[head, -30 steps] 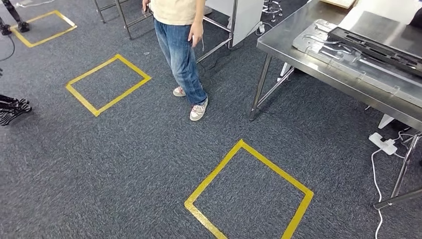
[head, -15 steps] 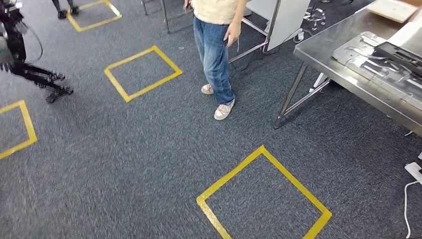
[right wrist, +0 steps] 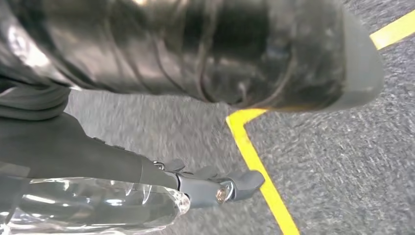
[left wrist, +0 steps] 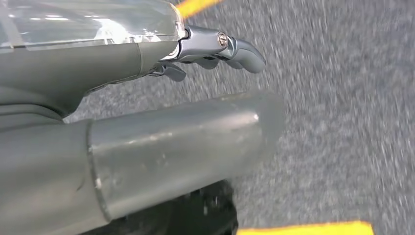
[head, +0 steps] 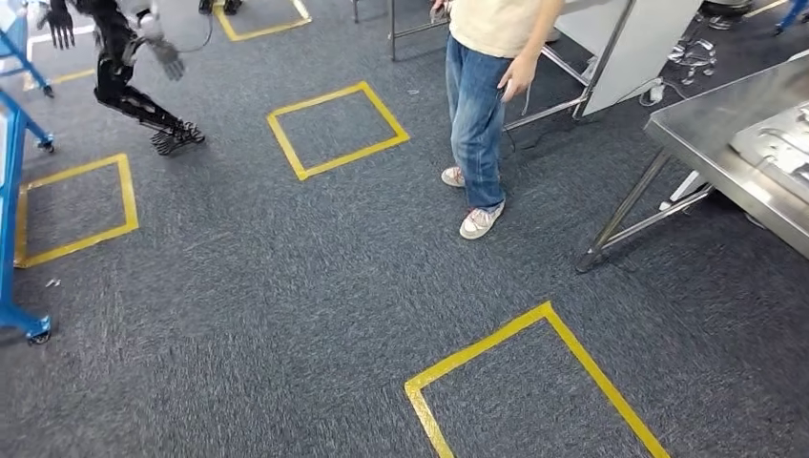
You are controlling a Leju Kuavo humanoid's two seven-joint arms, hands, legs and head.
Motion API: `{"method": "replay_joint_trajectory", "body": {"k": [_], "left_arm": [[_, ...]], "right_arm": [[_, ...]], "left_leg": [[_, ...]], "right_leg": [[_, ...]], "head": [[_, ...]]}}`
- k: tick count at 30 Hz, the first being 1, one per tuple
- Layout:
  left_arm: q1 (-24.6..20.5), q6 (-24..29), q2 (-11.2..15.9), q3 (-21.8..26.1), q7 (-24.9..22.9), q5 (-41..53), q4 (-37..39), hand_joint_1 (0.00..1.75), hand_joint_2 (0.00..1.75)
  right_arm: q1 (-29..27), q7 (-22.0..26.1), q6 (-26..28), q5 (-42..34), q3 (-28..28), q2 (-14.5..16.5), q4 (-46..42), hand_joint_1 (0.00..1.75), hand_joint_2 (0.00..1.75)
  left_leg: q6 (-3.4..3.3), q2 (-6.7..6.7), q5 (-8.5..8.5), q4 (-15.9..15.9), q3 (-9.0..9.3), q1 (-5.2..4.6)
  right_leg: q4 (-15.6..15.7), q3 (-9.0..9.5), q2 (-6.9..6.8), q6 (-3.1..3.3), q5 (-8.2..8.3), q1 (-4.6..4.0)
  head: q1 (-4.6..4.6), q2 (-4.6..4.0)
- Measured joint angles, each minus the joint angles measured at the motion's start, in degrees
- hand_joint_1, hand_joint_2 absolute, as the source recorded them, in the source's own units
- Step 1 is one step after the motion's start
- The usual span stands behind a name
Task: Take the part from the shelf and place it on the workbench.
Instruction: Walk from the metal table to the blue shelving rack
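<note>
Nearest, both arms hang at the robot's sides: the left hand (left wrist: 205, 49) shows its fingers loosely curled over the grey carpet (head: 286, 315) with nothing between them, and the right hand (right wrist: 210, 183) the same, released and empty; the part is therefore in neither hand, and I cannot see it or say where it lies. Over the last second the whole head view has slid to the right, which I judge to be the robot turning left, not the things moving; the yellow tape square (head: 534, 382) in front stays close; the person in jeans (head: 477, 114) is now near the middle; the steel workbench (head: 725, 143) has nearly left at the right, while a blue frame (head: 11, 191), perhaps the shelf, and another robot (head: 129, 72) appear far left; so the fetching has yet to begin. No brand, label or writing can be read anywhere.
</note>
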State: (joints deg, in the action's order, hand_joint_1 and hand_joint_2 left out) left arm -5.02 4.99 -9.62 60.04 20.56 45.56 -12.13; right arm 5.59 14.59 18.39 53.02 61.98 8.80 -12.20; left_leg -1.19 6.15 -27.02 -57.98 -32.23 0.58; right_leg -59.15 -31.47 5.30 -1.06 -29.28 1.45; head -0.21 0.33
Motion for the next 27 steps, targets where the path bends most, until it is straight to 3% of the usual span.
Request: {"method": "replay_joint_trajectory", "body": {"k": [1, 2, 3, 5, 6, 7, 9, 10, 11, 13, 15, 17, 19, 20, 22, 23, 24, 25, 27], "left_arm": [[0.05, 0.64, 0.01, -0.01, 0.15, 0.16, 0.00, 0.00, 0.00], [0.16, 1.13, 0.02, -0.02, 0.27, 0.24, 0.00, 0.00, 0.00], [0.29, 1.61, 0.04, -0.03, 0.37, 0.33, 0.00, 0.00, 0.00], [0.34, 2.72, 0.07, -0.05, 0.50, 0.60, 0.00, 0.00, 0.00], [0.26, 3.29, 0.04, -0.07, 0.53, 0.73, 0.00, 0.00, 0.00], [0.17, 3.74, -0.03, -0.08, 0.54, 0.81, 0.00, 0.00, 0.00], [0.18, 4.43, -0.28, -0.11, 0.53, 0.91, 0.00, 0.00, 0.00], [0.28, 4.70, -0.42, -0.12, 0.49, 1.02, 0.00, 0.00, 0.00], [0.38, 4.97, -0.54, -0.15, 0.41, 1.19, 0.00, 0.00, 0.00], [0.39, 5.32, -0.66, -0.37, 0.08, 1.77, 0.00, 0.00, 0.00], [0.26, 5.49, -0.69, -0.70, -0.27, 2.28, 0.00, 0.00, 0.00], [0.36, 5.55, -0.69, -0.91, -0.45, 2.48, 0.00, 0.00, 0.00], [0.60, 5.58, -0.68, -1.01, -0.49, 2.68, 0.00, 0.00, 0.00], [0.61, 5.60, -0.67, -1.08, -0.48, 2.82, 0.00, 0.00, 0.00], [0.46, 5.70, -0.66, -1.28, -0.47, 3.05, 0.00, 0.00, 0.00], [0.40, 5.75, -0.65, -1.38, -0.48, 3.10, 0.00, 0.00, 0.00], [0.39, 5.79, -0.65, -1.44, -0.48, 3.13, 0.00, 0.00, 0.00], [0.42, 5.80, -0.65, -1.46, -0.49, 3.15, 0.00, 0.00, 0.00], [0.49, 5.80, -0.67, -1.49, -0.49, 3.17, 0.00, 0.00, 0.00]], "right_arm": [[0.03, -0.18, 0.19, 0.17, -0.09, 0.01, 0.00, 0.00, 0.00], [0.06, -0.37, 0.32, 0.33, -0.21, 0.03, 0.01, 0.00, 0.44], [0.08, -0.58, 0.47, 0.47, -0.31, 0.09, 0.01, 0.00, 0.87], [-0.05, -1.09, 0.94, 0.67, -0.44, 0.19, 0.02, 0.00, 1.75], [-0.16, -1.37, 1.21, 0.72, -0.45, 0.21, 0.02, 0.00, 1.75], [-0.28, -1.62, 1.44, 0.75, -0.45, 0.20, 0.02, 0.00, 1.75], [-0.41, -2.02, 1.86, 0.92, -0.47, 0.17, 0.02, 0.00, 1.75], [-0.40, -2.13, 2.04, 1.08, -0.49, 0.16, 0.02, 0.00, 1.75], [-0.38, -2.15, 2.18, 1.25, -0.52, 0.16, 0.02, 0.00, 1.75], [-0.37, -1.87, 2.24, 1.55, -0.59, 0.19, 0.02, 0.00, 1.75], [-0.34, -1.47, 2.24, 1.86, -0.78, 0.25, 0.02, 0.00, 1.75], [-0.11, -1.27, 2.26, 2.25, -1.15, 0.31, 0.02, 0.00, 1.75], [0.08, -1.15, 2.26, 2.65, -1.54, 0.37, 0.02, 0.00, 1.75], [0.07, -1.09, 2.25, 2.80, -1.69, 0.39, 0.02, 0.00, 1.75], [-0.13, -0.99, 2.25, 2.95, -1.89, 0.40, 0.04, 0.00, 1.75], [-0.24, -0.97, 2.24, 2.99, -1.96, 0.43, 0.06, 0.00, 1.75], [-0.32, -0.96, 2.24, 3.01, -2.02, 0.45, 0.09, 0.00, 1.75], [-0.36, -0.95, 2.23, 3.02, -2.09, 0.47, 0.11, 0.00, 1.75], [-0.39, -0.95, 2.23, 3.04, -2.22, 0.49, 0.13, 0.00, 1.75]], "left_leg": [[0.47, 0.66, 0.13, 0.04, -0.19, 0.08], [0.90, 1.19, 0.25, 0.20, -0.33, 0.18], [1.22, 0.66, 0.08, -0.02, -0.47, 0.14], [1.69, -2.26, -1.96, -3.30, -2.00, 0.03], [1.85, -4.11, -3.81, -6.70, -3.54, 0.03], [2.02, -5.05, -5.71, -10.66, -5.42, 0.09], [2.21, -5.67, -7.36, -15.97, -7.83, 0.18], [2.19, -5.84, -6.57, -15.54, -7.49, 0.18], [2.05, -6.17, -4.90, -12.90, -6.01, 0.14], [1.43, -8.26, -1.69, -4.91, -1.74, -0.24], [0.69, -9.72, -0.71, -0.56, 0.34, -0.76], [0.12, -8.90, -0.65, 0.00, 0.30, -0.90], [-0.57, -7.86, -0.16, 0.62, 0.57, -0.59], [-0.94, -7.33, 0.13, 0.93, 0.69, -0.40], [-1.34, -6.23, 0.42, 1.08, 0.62, -0.30], [-1.42, -5.54, 0.46, 1.06, 0.54, -0.33], [-1.45, -4.81, 0.47, 1.03, 0.52, -0.36], [-1.43, -4.03, 0.46, 0.97, 0.56, -0.36], [-1.26, -2.42, 0.36, 0.76, 0.73, -0.29]], "right_leg": [[0.14, -0.04, -0.35, 0.18, 0.02, -0.16], [0.27, 0.07, -1.04, 0.50, 0.11, -0.14], [0.55, 0.27, -1.75, 0.88, 0.25, -0.07], [1.15, 0.58, -3.40, 1.71, 0.48, 0.02], [1.22, 0.64, -4.29, 1.99, 0.46, -0.16], [1.18, 0.62, -5.18, 2.23, 0.37, -0.35], [1.04, 0.62, -6.96, 2.41, 0.20, -0.66], [0.96, 0.65, -7.73, 2.43, 0.09, -0.75], [0.87, 0.72, -8.43, 2.39, -0.03, -0.81], [0.67, 0.95, -9.64, 2.12, -0.37, -1.01], [0.60, 1.17, -10.70, 1.66, -0.64, -1.22], [0.78, 1.47, -11.63, 1.12, -0.72, -1.29], [-0.05, 1.42, -10.33, 0.50, -1.61, -1.14], [-1.77, 0.71, -8.91, 0.26, -2.88, -1.06], [-8.62, -2.56, -6.17, 0.04, -6.73, -0.82], [-12.31, -4.40, -5.71, -0.02, -8.22, -0.75], [-14.75, -5.68, -5.55, -0.09, -8.72, -0.67], [-14.99, -5.97, -5.49, -0.14, -7.91, -0.59], [-9.24, -3.52, -4.76, -0.18, -3.62, -0.29]], "head": [[0.00, 0.00], [0.01, 0.00], [-0.01, 0.00], [-0.08, 0.00], [-0.10, 0.00], [-0.13, 0.00], [-0.13, 0.00], [-0.13, 0.00], [-0.13, 0.00], [-0.14, 0.00], [-0.13, 0.00], [-0.11, 0.00], [-0.11, 0.00], [-0.10, 0.00], [-0.09, 0.00], [-0.10, 0.00], [-0.10, 0.00], [-0.10, 0.00], [-0.10, 0.00]]}}
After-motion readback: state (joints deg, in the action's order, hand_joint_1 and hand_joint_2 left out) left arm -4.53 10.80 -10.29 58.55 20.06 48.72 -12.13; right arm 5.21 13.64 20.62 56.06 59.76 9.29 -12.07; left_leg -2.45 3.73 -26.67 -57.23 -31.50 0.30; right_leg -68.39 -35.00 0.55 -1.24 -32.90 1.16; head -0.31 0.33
